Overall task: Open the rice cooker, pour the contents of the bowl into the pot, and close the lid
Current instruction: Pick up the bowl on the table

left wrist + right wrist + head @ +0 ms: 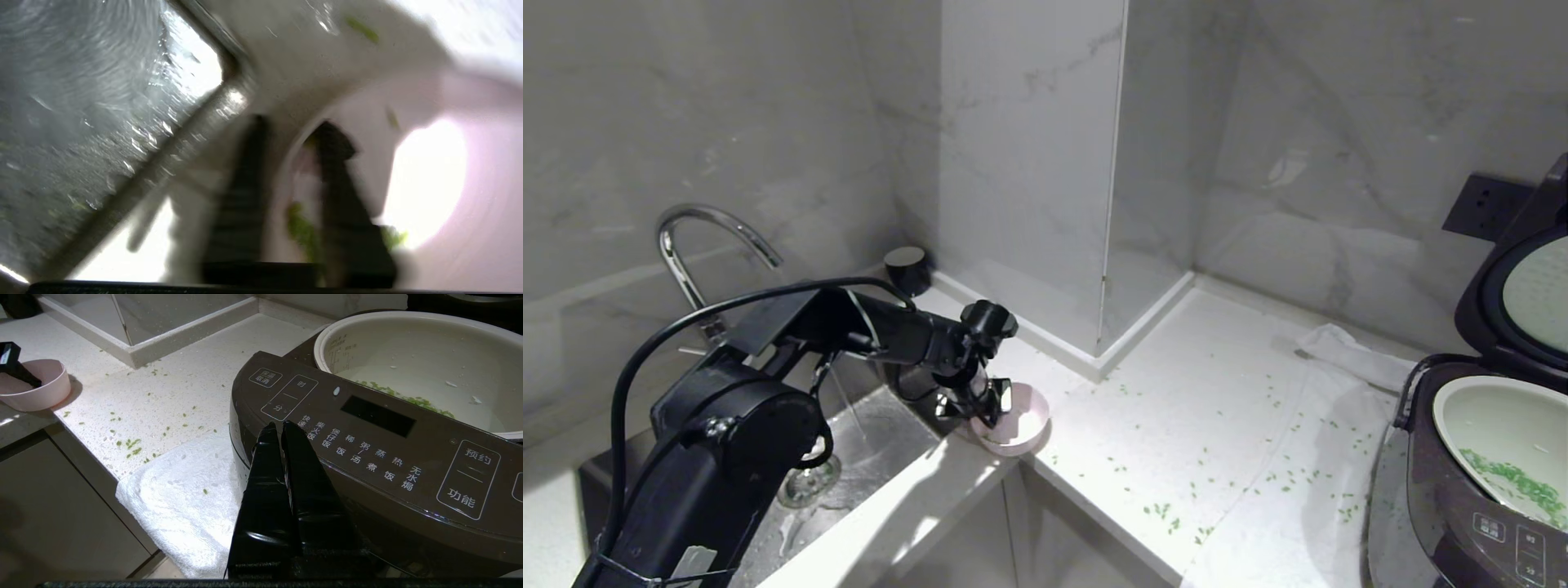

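Note:
The pink bowl (1021, 420) stands on the counter corner beside the sink. My left gripper (990, 408) reaches down onto its near rim. In the left wrist view one finger is outside the bowl's wall and the other inside, and the gripper (292, 130) is closing on the rim. Green contents (300, 230) lie in the bowl by the inner finger. At the right the rice cooker (1462, 506) has its lid (1527, 286) raised. Its pale pot (1503, 433) holds green bits (1515, 482). My right gripper (278, 426) is shut and empty, just in front of the cooker's button panel (367, 416).
A curved faucet (698, 245) and wet steel sink (866, 441) lie left of the bowl. Green bits (1258, 482) are scattered over the white counter. A white towel (184, 498) lies under the cooker. A black round object (907, 268) sits at the back, beside a marble pillar (1029, 163).

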Robot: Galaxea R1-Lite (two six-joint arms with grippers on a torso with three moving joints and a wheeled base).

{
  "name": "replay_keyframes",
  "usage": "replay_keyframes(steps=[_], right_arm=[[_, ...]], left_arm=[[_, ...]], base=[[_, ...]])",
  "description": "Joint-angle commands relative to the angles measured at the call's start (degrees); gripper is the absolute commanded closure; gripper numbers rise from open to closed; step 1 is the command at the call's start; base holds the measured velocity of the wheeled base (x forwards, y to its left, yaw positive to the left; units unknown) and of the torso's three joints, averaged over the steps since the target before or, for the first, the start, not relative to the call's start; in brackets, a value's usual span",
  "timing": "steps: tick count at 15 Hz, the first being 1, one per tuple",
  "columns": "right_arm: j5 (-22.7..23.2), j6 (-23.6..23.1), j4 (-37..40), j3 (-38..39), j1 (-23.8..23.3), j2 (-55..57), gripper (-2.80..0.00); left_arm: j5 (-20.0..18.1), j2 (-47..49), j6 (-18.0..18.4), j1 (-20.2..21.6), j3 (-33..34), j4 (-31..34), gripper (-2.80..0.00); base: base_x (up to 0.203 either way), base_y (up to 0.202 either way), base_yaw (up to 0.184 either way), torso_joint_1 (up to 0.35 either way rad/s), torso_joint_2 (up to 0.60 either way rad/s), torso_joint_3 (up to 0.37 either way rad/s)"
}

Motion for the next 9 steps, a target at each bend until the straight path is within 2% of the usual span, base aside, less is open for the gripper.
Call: replay_keyframes(steps=[1, 6, 9], right_arm=[[-0.02, 0.04, 0.02, 0.00, 0.00, 0.00, 0.00], [-0.02, -0.02, 0.02, 0.00, 0.00, 0.00, 0.00], [-0.02, -0.02, 0.02, -0.07, 0.00, 0.00, 0.00]], left_arm=[[0.04, 0.19, -0.28, -0.50, -0.07, 0.29, 0.00], [0.08, -0.38, -0.59, -0.60, 0.20, 0.38, 0.00], [-0.18, -2.31, -0.95, -0.60, 0.11, 2.79, 0.00]], base=[[0.000, 0.000, 0.000, 0.000, 0.00, 0.000], [0.000, 0.000, 0.000, 0.000, 0.00, 0.000], [0.000, 0.000, 0.000, 0.000, 0.00, 0.000]])
